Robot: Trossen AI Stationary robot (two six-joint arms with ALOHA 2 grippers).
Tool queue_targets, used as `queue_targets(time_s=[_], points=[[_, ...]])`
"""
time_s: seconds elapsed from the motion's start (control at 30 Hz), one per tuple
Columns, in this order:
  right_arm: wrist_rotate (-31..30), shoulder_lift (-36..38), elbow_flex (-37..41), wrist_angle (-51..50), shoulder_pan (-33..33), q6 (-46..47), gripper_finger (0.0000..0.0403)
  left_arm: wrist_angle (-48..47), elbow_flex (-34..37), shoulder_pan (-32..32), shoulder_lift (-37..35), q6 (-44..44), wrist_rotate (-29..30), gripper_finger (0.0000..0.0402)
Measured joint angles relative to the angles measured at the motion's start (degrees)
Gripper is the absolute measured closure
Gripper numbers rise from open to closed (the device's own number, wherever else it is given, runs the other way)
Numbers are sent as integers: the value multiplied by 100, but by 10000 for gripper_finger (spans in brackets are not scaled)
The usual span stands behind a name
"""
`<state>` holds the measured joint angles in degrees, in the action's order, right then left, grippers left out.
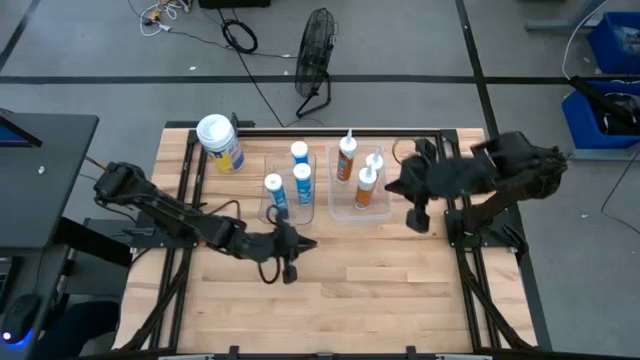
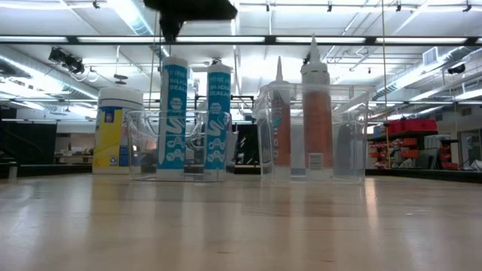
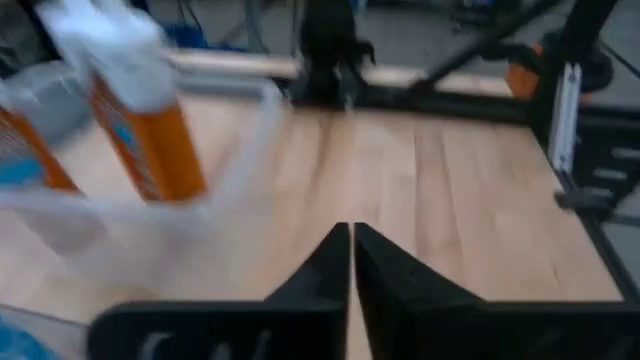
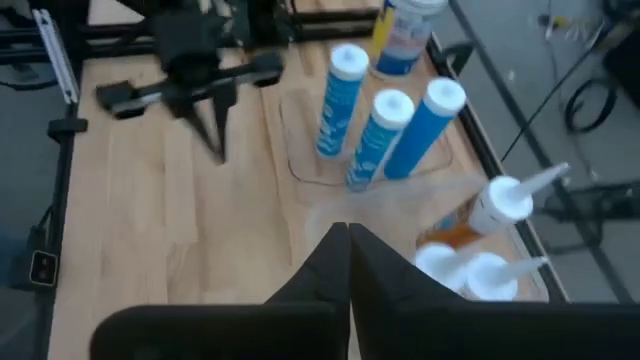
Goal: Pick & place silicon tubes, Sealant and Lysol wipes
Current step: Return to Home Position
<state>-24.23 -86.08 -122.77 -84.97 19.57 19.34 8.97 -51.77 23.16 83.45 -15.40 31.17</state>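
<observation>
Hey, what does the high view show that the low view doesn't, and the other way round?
Only the high view shows the right tool beside the right bin and a fan on the floor. Only the low view shows ceiling lights and the tubes' side labels. Both show the Lysol wipes outside the bins, blue tubes in the left bin and orange sealant tubes in the right bin.
</observation>
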Motion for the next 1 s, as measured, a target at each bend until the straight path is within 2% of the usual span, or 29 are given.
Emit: queue_targets(time_s=[0.07, 0.2, 0.33, 0.4, 0.6, 0.7, 0.87, 1.0], points=[[-265, 32, 125, 105, 354, 122, 401, -35, 0, -3, -270, 184, 193, 392], [-650, 242, 792, 607, 987, 272, 401, -41, -2, -22, -801, 537, 224, 396], [-1146, 678, 1754, 1292, 1606, 399, 402, -195, -4, 145, -1263, 733, 264, 398], [-1355, 957, 2286, 1757, 1876, 406, 402, -387, -4, 258, -1438, 776, 500, 398], [-1848, 1927, 3985, 3149, 2545, 414, 402, -630, 181, 381, -1722, 835, 770, 398], [-2039, 2417, 4848, 3920, 2793, 243, 402, -255, 634, 380, -1827, 863, 744, 398], [-2009, 3076, 6170, 5552, 3071, -519, 403, 1250, 1581, 296, -2009, 1119, 239, 399], [-1901, 3533, 7008, 6274, 3237, -788, 403, 1656, 2103, 271, -2338, 1246, 206, 399]])
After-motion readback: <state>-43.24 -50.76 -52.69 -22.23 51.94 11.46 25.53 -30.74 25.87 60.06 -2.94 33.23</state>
